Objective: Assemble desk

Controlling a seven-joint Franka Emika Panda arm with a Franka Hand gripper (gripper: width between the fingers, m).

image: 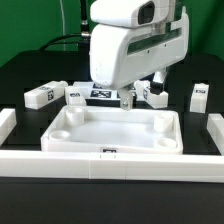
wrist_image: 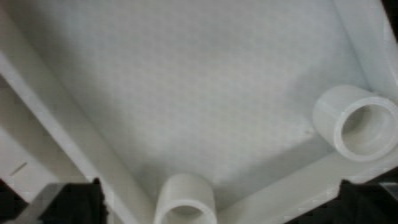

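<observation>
Down at the front, a long white bar (image: 110, 163) runs across the black counter (image: 30, 195), with shorter bars on the exterior view's left (image: 8, 125) and right (image: 215, 132). Just behind the front bar, boxed in between the side bars, sits the tabletop (image: 115, 132). It lies flat with its hollow side up and a round socket (image: 160, 121) in each corner. The wrist view looks straight into that tray, and its pale floor (wrist_image: 196, 90) fills the picture, with one socket (wrist_image: 365, 125) by the rim and another socket (wrist_image: 178, 200) close under the lens. Over the tabletop's far edge hangs the tool (image: 127, 98), jaws spread wide and gripping nothing, below the bulky white arm (image: 135, 45). Further back there's a row on the counter: a leg (image: 40, 96) far out on the exterior view's left, then a second leg (image: 76, 93) beside it. Next comes the marker board (image: 101, 94), lying flat. A third leg (image: 155, 93) is just beside the tool, and a fourth leg (image: 200, 96) stands well off on the exterior view's right. All four are white blocks with black-and-white tags.
</observation>
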